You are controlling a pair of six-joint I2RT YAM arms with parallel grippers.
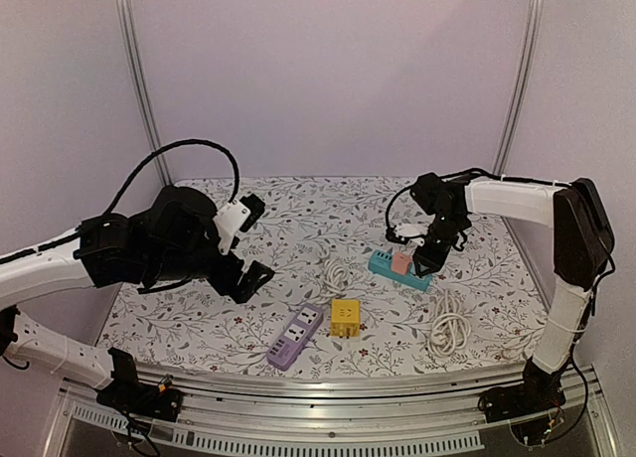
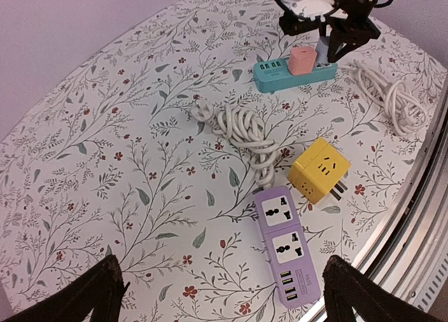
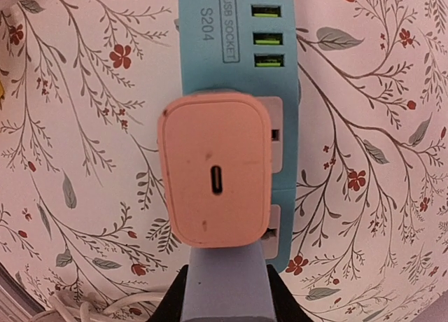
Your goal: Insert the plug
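A pink plug (image 3: 213,175) with a USB-C port on top stands in a socket of the teal power strip (image 3: 238,49); both also show in the top view, the plug (image 1: 400,263) on the strip (image 1: 383,266). My right gripper (image 3: 224,283) is directly over the strip. Its black fingers are drawn together around a blue-grey plug beside the pink one. It also shows in the top view (image 1: 427,258). My left gripper (image 2: 224,301) is open and empty, hovering above the purple power strip (image 2: 285,245).
A yellow cube adapter (image 2: 318,169) lies beside the purple strip (image 1: 296,335). A coiled white cable (image 2: 245,129) lies mid-table. Another white cable coil (image 1: 449,326) lies at the right, near the metal front rail (image 1: 328,387).
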